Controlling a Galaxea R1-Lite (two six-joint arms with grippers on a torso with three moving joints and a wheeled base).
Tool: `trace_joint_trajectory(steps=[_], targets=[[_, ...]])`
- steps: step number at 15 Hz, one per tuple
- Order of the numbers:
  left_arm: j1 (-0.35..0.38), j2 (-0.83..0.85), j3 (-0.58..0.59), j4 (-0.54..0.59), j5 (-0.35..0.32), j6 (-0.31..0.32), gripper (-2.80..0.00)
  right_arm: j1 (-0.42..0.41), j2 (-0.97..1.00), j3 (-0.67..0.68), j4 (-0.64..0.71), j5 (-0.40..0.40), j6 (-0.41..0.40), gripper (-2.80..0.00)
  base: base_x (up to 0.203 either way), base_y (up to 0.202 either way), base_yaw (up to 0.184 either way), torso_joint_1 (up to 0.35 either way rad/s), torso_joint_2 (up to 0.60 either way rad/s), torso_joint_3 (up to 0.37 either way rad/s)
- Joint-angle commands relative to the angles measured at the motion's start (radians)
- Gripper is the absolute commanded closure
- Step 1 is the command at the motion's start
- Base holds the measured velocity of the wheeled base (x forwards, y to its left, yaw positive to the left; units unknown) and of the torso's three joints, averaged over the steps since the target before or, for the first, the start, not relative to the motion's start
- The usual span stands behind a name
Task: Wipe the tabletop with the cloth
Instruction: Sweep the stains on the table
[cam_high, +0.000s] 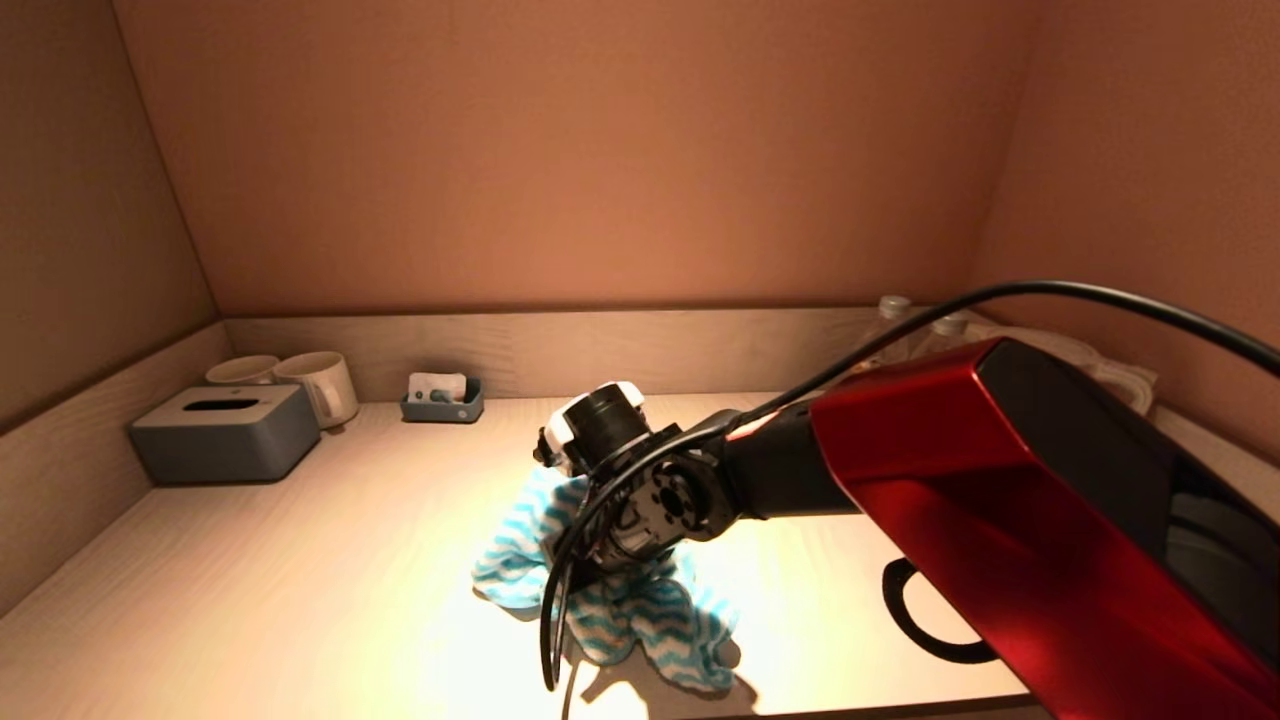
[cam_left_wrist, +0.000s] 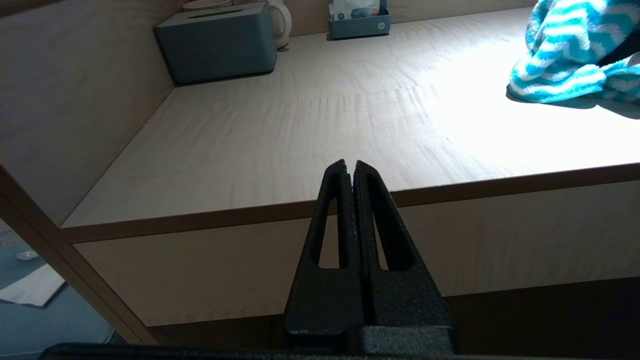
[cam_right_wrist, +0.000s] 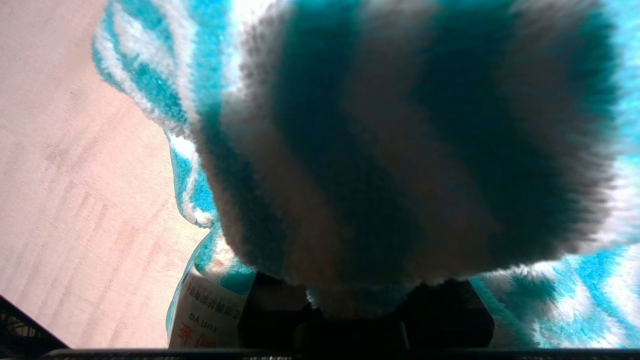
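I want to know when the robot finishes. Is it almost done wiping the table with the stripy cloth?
Hard to say how much is wiped; no marks show on the tabletop. Done: the right gripper has grabbed the cloth, which bunches up out of its fingers. In hand: the cloth rests on the middle of the tabletop. The left gripper waits shut, off the front edge. Left: the far side by the tissue box and mugs.
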Motion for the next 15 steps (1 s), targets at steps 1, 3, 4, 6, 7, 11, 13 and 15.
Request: trace_joint_trajectory(steps=[1,3,4,6,7,11,13,15], targets=[[0.0,0.0,0.0,0.0,0.0,0.001,0.0,0.026,0.033,0.001,0.009,0.0,0.002,0.0,0.0,0.0,0.0,0.0,0.0,0.0],[0.0,0.0,0.001,0.0,0.0,0.001,0.0,0.039,0.057,-0.032,0.012,-0.019,0.008,0.0,0.0,0.0,0.0,0.0,0.0,0.0],[0.0,0.0,0.0,0.0,0.0,0.001,0.0,0.038,0.068,-0.062,0.014,-0.026,0.018,0.0,0.0,0.0,0.0,0.0,0.0,0.0],[0.0,0.0,0.0,0.0,0.0,0.001,0.0,0.021,0.089,-0.104,0.026,-0.042,0.048,0.0,0.0,0.0,0.0,0.0,0.0,0.0],[0.0,0.0,0.0,0.0,0.0,0.001,0.0,-0.015,0.093,-0.117,0.039,-0.051,0.066,0.0,0.0,0.0,0.0,0.0,0.0,0.0],[0.0,0.0,0.0,0.0,0.0,0.001,0.0,-0.13,0.067,-0.116,0.094,-0.09,0.08,0.0,0.0,0.0,0.0,0.0,0.0,0.0],[0.0,0.0,0.001,0.0,0.0,0.001,0.0,-0.159,0.054,-0.109,0.113,-0.106,0.087,0.0,0.0,0.0,0.0,0.0,0.0,0.0],[0.0,0.0,0.0,0.0,0.0,0.001,0.0,-0.244,0.021,-0.083,0.13,-0.109,0.092,0.0,0.0,0.0,0.0,0.0,0.0,0.0]])
